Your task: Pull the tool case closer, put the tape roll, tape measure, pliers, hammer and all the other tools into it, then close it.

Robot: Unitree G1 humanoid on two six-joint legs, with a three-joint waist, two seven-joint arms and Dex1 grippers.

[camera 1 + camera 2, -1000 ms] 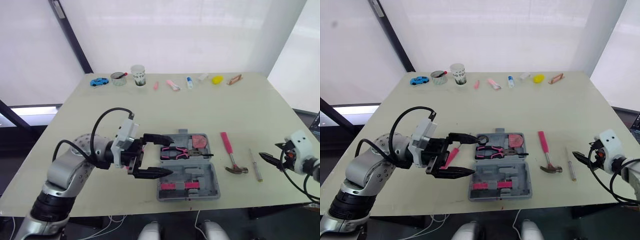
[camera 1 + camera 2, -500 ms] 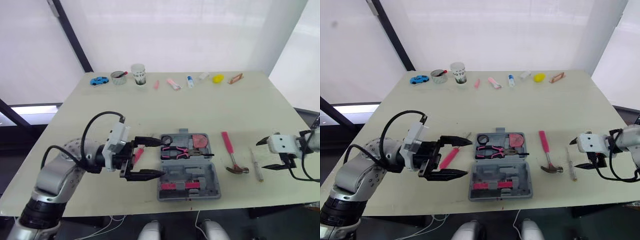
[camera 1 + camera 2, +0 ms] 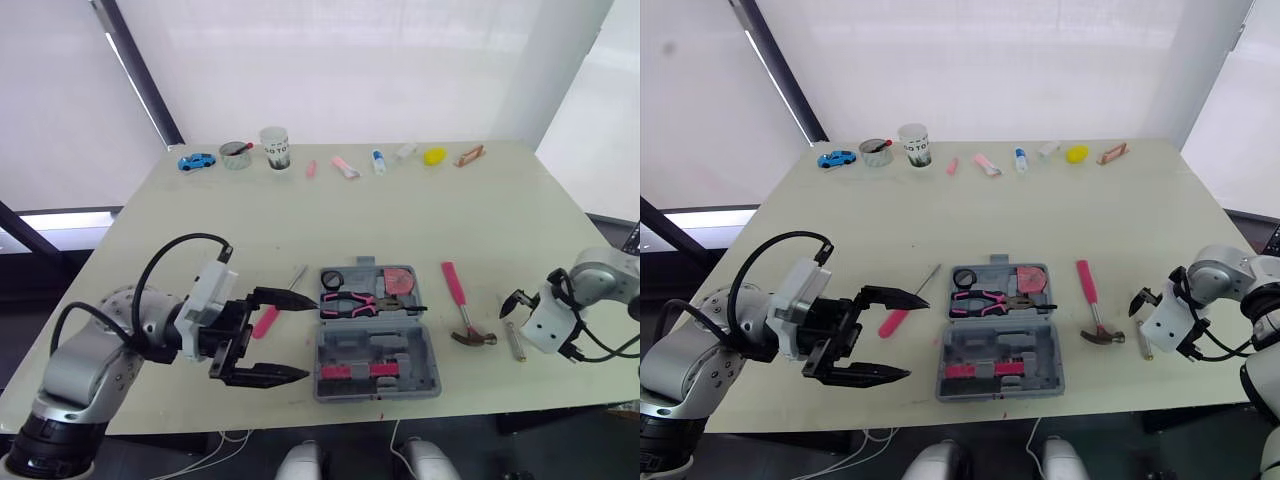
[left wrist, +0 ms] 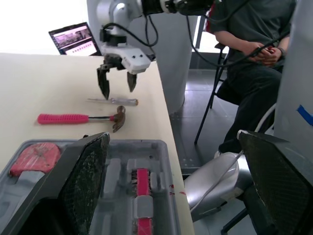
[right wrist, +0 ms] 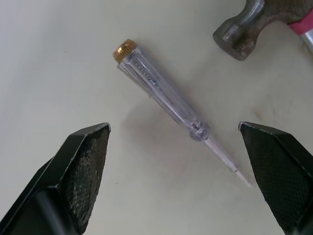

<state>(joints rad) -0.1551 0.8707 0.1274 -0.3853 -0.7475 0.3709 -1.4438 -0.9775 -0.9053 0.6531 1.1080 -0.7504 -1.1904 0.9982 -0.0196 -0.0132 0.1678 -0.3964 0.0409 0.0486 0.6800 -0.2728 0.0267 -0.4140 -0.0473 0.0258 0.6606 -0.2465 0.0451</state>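
The tool case (image 3: pixel 378 340) sits open in the lower middle of the frame, near the front edge of the table (image 3: pixel 480 210). The pliers (image 3: pixel 350 301) lie across its upper half. The left hand (image 3: pixel 910 335) hovers just left of the case, fingers spread wide, nothing in them. A pink-handled screwdriver (image 3: pixel 270 314) lies on the table between that hand and the case. The hammer (image 3: pixel 460 305) is just right of the case, pink handle pointing up the frame, head at the bottom. Further right, the right hand (image 4: pixel 117 87) hangs over a clear screwdriver (image 5: pixel 166 100) with a brass cap. Its fingers are wide apart either side of it, not touching, gripping nothing. There's a row of small bits (image 3: pixel 340 168) along the table's far edge, top of the frame.
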